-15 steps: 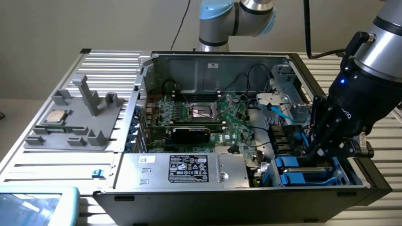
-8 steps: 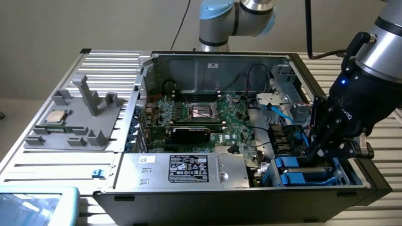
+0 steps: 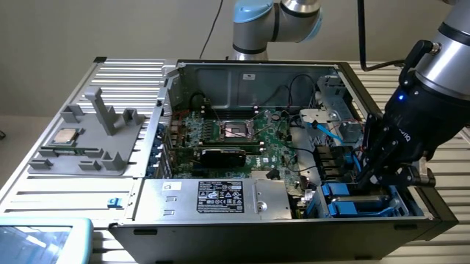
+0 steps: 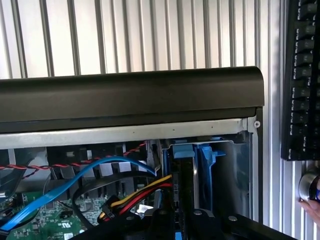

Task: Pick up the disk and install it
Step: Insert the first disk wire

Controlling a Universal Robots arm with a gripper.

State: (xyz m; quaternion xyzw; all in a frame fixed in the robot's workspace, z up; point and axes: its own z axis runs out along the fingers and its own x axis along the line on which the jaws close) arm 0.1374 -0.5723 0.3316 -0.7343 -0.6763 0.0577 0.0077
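Slats of a metal table [image 3: 125, 77] carry an open computer case [image 3: 279, 236] in the exterior view. The motherboard [image 3: 235, 137] lies in the middle of the case, and a labelled power supply [image 3: 213, 198] sits along the near wall. At the exterior view's left, a grey tray [image 3: 81, 159] holds a small square processor chip [image 3: 67, 136], well apart from the arm. At the exterior view's right, the gripper [image 3: 371, 179] points down into the drive bay [image 3: 329, 204] in the near corner of the case. Blue plastic shows just beneath and beside the fingertips. From here I cannot tell which blue part belongs to the disk.

In the wrist view, the gripper [image 4: 177, 222] is drawn narrow. The disk [image 4: 182, 180] stands edge-on, running straight out from between the fingers as a dark slab capped with blue plastic, so they appear clamped on its thin sides. It sits inside the bay, just beside a second blue carrier [image 4: 207, 152] and close to the case's black side wall [image 4: 130, 95]. A blue cable [image 4: 75, 180] and a bundle of red, yellow and black wires [image 4: 140, 192] run up to the disk's side. Beyond the case lie a keyboard [image 4: 302, 75] and a person's hand [image 4: 314, 205].
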